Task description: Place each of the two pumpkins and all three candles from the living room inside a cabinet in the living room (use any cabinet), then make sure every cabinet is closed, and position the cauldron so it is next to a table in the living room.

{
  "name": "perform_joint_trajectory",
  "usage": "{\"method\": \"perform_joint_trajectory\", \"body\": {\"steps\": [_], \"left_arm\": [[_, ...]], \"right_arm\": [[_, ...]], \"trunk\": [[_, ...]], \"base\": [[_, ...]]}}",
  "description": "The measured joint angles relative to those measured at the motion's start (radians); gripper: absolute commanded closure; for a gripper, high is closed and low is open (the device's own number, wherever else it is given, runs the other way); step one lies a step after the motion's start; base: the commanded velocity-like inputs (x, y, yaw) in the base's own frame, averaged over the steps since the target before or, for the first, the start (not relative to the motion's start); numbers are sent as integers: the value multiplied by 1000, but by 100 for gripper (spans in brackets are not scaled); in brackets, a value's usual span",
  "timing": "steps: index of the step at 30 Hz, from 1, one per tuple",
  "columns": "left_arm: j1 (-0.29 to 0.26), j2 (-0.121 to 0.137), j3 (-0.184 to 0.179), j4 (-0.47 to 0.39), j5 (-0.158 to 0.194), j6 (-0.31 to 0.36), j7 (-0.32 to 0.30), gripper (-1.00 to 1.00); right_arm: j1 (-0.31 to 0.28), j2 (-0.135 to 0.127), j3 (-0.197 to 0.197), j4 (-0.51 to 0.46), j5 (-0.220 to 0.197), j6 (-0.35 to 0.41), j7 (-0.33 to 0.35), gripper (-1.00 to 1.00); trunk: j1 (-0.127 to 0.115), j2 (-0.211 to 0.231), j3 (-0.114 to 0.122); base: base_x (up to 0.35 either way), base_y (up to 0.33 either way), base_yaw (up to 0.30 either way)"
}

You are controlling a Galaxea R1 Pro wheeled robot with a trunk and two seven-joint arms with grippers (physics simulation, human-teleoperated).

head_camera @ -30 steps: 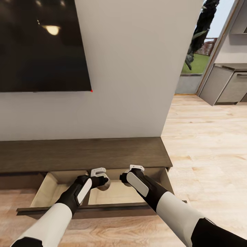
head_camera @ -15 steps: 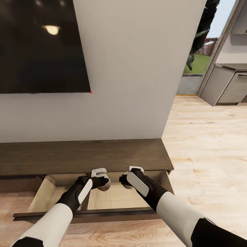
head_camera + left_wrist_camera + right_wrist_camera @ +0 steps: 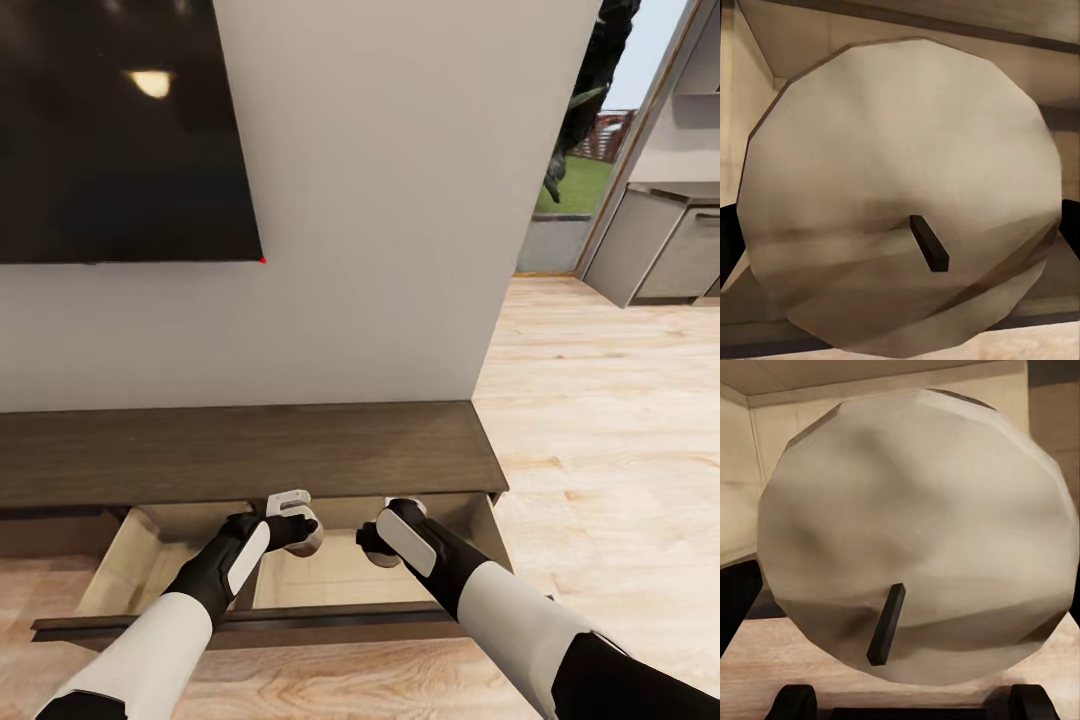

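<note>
Since a second ago the pull-out front of the cabinet (image 3: 300,450) has come further out toward the robot, and the right hand (image 3: 382,550) has drawn back and down from the rear of the opening to sit over the middle of the pale beige interior; the left hand (image 3: 305,532) has barely shifted. The cabinet is the long, low dark-brown wood-grain unit against the white wall (image 3: 400,200), below the corner of a black wall-mounted screen (image 3: 120,130); its right end lies where the wall ends and the light wood floor (image 3: 600,420) runs on toward grey kitchen units (image 3: 660,245). The open compartment is the one at the cabinet's right end, and both arms reach down into it side by side, the left hand near the middle of the opening, the right hand just beside it toward the right-hand wall of the compartment. In the left wrist view a pale, round, faceted candle (image 3: 900,195) with a short dark wick sits close before the camera between the two dark fingers (image 3: 1071,225) at either side, so the left hand is closed around this candle. In the right wrist view a second candle (image 3: 919,540) of the same kind, wick leaning, sits between the dark fingers (image 3: 735,600) of the right hand, which grips it likewise, with the beige walls of the compartment behind it.
</note>
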Motion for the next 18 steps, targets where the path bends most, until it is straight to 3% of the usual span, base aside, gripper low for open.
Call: {"method": "perform_joint_trajectory", "body": {"steps": [9, 18], "left_arm": [[0, -1, -2, 26, 1, -49, 0, 100], [0, -5, -5, 43, -1, -61, 0, 100]], "right_arm": [[0, 2, 1, 33, 10, -54, 38, 100], [1, 8, 14, 63, 12, -125, 126, 100]], "trunk": [[35, -63, -28], [69, -126, -56]], "base": [[0, 0, 0], [0, 0, 0]]}}
